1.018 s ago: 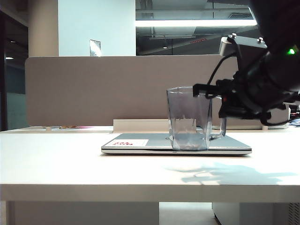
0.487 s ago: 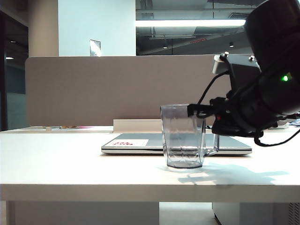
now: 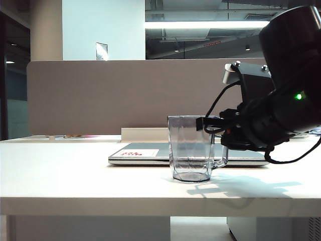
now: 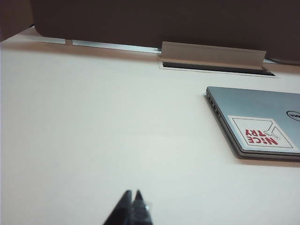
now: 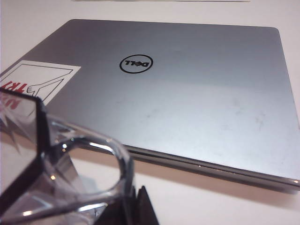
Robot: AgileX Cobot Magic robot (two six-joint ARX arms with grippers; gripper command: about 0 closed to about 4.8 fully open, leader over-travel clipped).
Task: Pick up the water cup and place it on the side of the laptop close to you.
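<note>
The water cup [image 3: 189, 149], clear smoky grey with a loop handle, stands upright at the table surface in front of the laptop [image 3: 145, 153], on the near side; whether its base touches the table I cannot tell. My right gripper [image 3: 206, 123] is shut on the cup's handle. In the right wrist view the cup [image 5: 70, 173] fills the near corner, clamped by the right gripper [image 5: 137, 202], with the closed silver laptop [image 5: 187, 98] beyond it. My left gripper [image 4: 132, 193] is shut and empty, hovering over bare table away from the laptop [image 4: 262, 117].
A grey partition [image 3: 100, 95] runs along the back of the white table [image 3: 75, 175]. A raised cable flap [image 4: 211, 55] sits behind the laptop. The laptop lid carries a white sticker with red print [image 3: 139, 152]. The table's front edge is close to the cup.
My right gripper has brought the cup down from the laptop lid and toward the camera, slightly leftward, to table level in front of the laptop. The left arm is still.
</note>
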